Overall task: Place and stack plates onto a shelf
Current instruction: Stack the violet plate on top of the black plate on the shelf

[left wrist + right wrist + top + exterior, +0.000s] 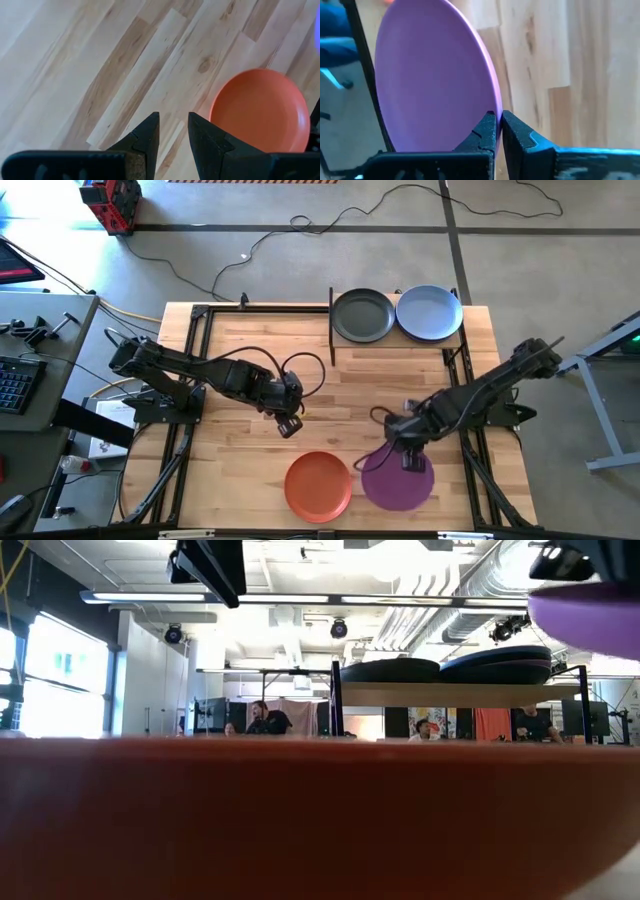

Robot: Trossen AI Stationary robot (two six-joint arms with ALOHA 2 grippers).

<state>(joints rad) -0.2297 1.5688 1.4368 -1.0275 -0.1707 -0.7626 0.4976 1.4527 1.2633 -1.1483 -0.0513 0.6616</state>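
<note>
I see my right gripper (498,125) pinching the rim of the purple plate (397,480), lifted at the table's (250,480) front edge. My left gripper (173,131) hovers slightly spread over bare wood near the orange plate (318,485). The shelf (460,693) carries a dark plate (362,315) and a blue plate (429,312) stacked on another. I can read no writing.

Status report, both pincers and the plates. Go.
Right pincer shut on purple plate. Left pincer open, empty, above table near orange plate. Three plates on shelf. Nothing blocking.
</note>
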